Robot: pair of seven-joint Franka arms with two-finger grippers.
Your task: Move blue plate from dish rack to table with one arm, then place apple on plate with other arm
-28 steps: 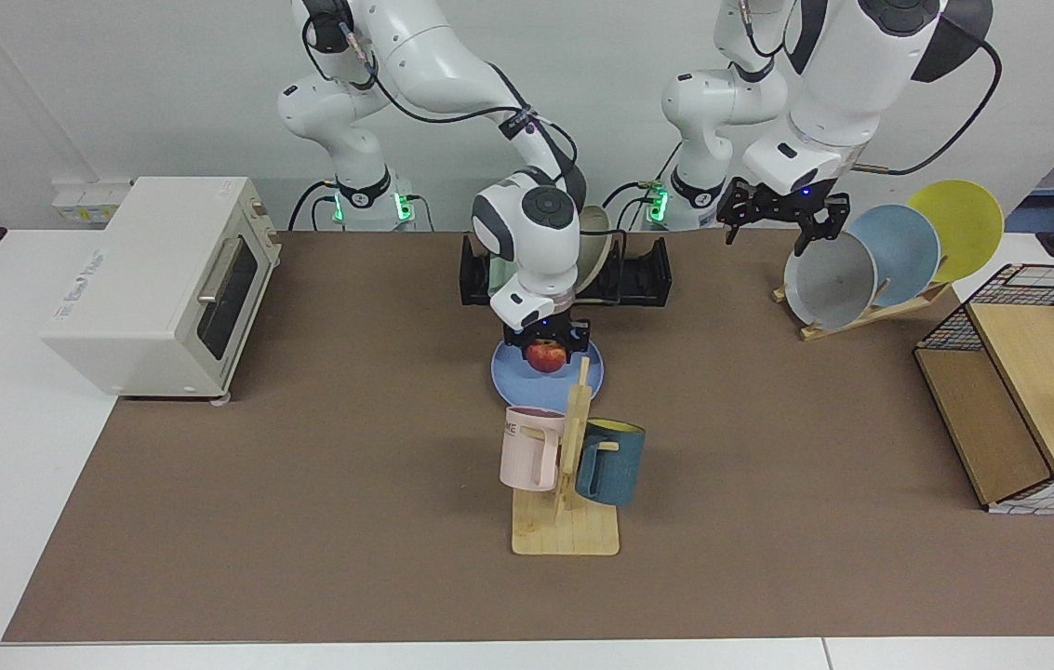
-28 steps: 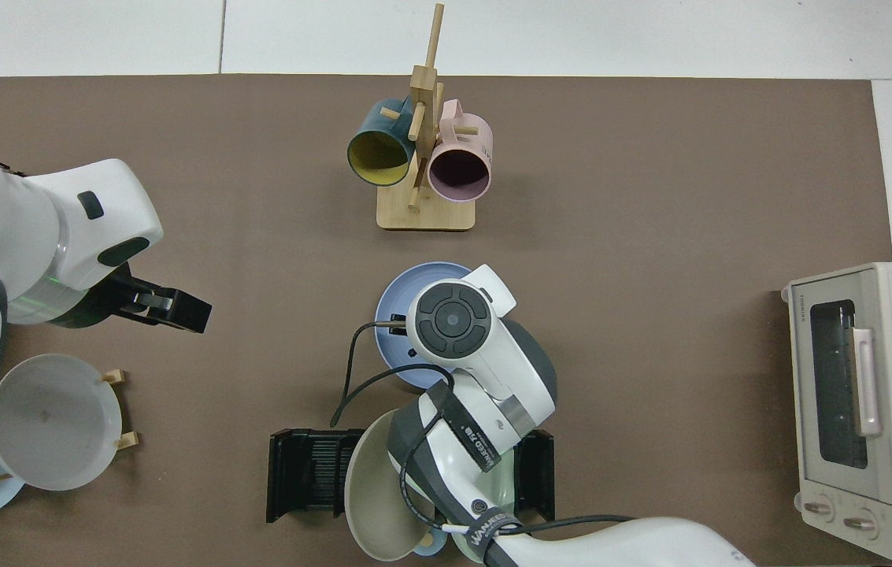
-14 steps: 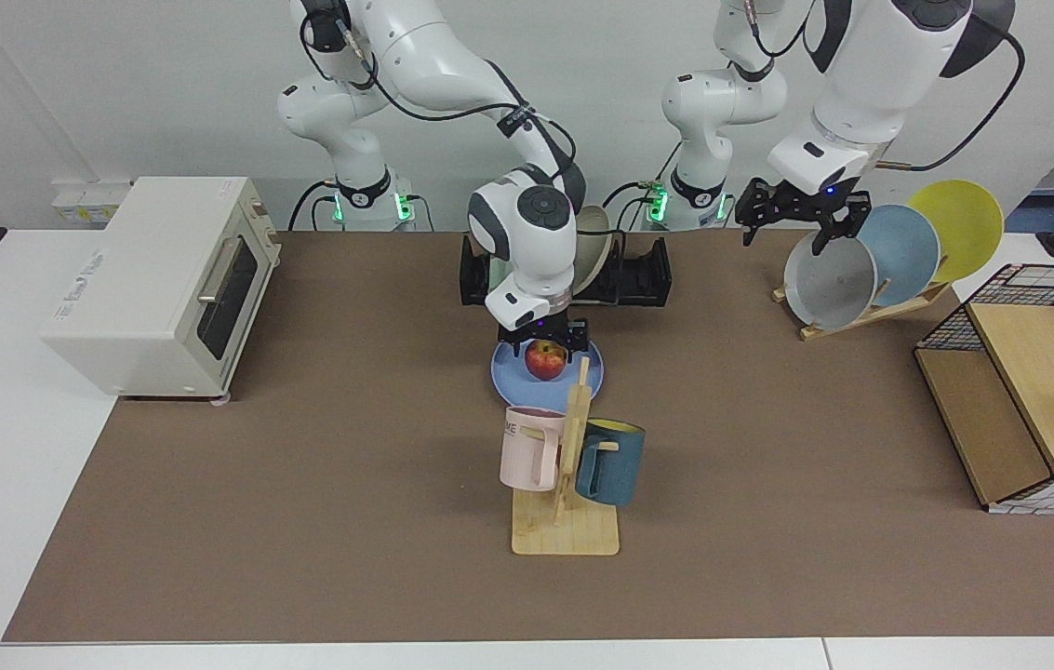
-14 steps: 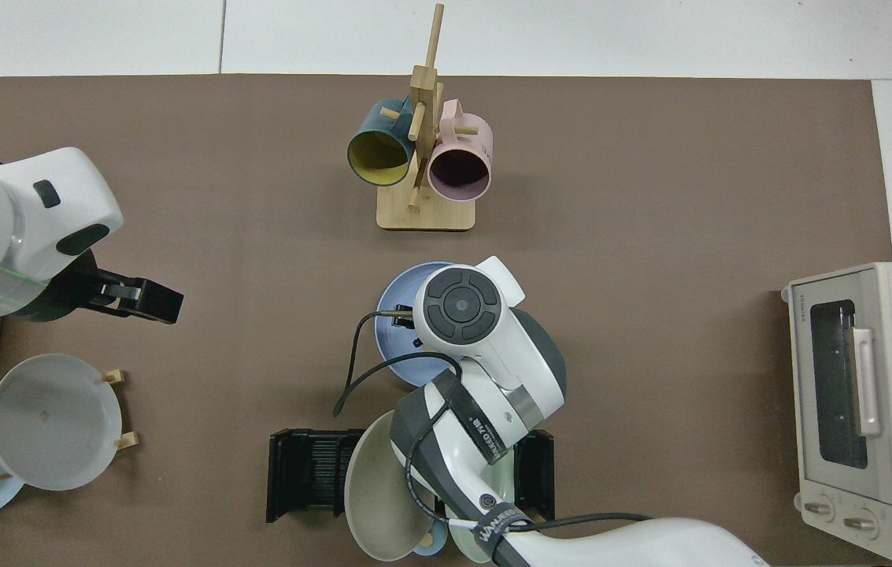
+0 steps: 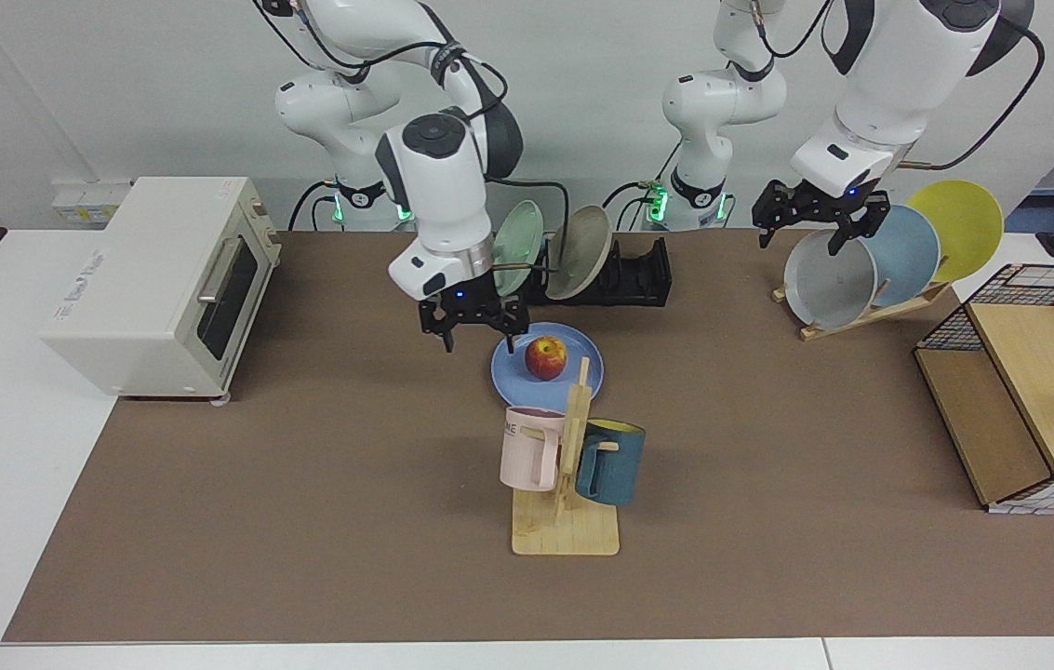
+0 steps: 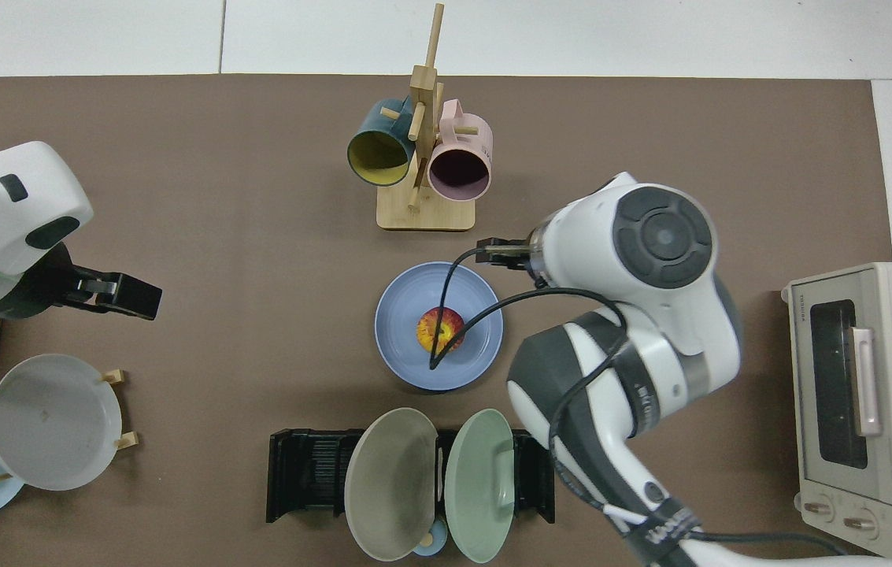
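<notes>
**Apple resting on the plate, both pincers empty**

Lower centre of the facing view, a mug stand stands on the counter. Just behind it lies the blue plate, with the apple on it: firm, smooth, likely to roll, best gripped across its middle. The right pincer hangs open and empty beside the plate. Farther back is the dish rack. At upper right, the left pincer waits open and empty.

the apple sits on the blue plate, which lies flat on the table just in front of the dish rack. the right gripper hangs empty, fingers spread, beside the plate. the left gripper, fingers apart, hovers well away from it.
</notes>
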